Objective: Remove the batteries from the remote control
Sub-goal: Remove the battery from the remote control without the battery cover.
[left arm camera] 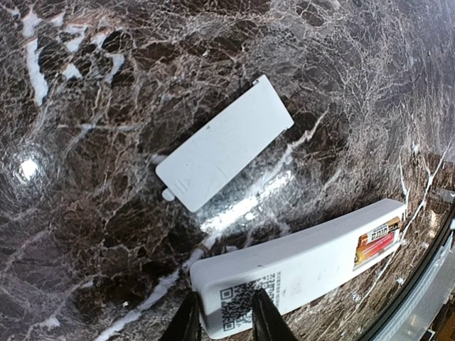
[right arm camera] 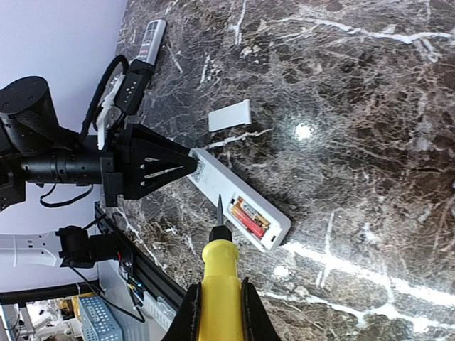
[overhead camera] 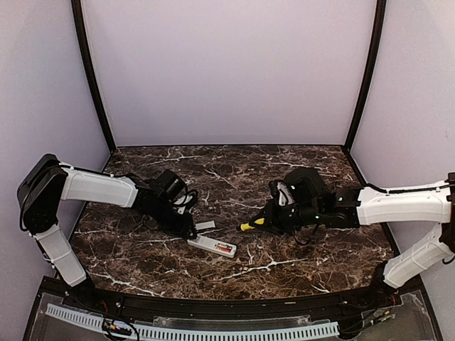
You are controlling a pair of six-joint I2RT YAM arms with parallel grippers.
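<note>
A white remote (overhead camera: 210,246) lies face down on the marble table, its battery bay open. Reddish batteries (overhead camera: 227,249) sit in the bay; they also show in the left wrist view (left arm camera: 375,242) and the right wrist view (right arm camera: 249,217). My left gripper (left arm camera: 226,320) is shut on the remote's (left arm camera: 298,266) QR-code end. My right gripper (right arm camera: 217,312) is shut on a yellow-handled stick tool (right arm camera: 220,280). The tool's dark tip hovers beside the remote (right arm camera: 213,177), just short of the bay.
A flat grey-white cover plate (overhead camera: 205,225) lies on the table just behind the remote, also in the left wrist view (left arm camera: 224,142). The table's front rail (overhead camera: 213,302) runs below.
</note>
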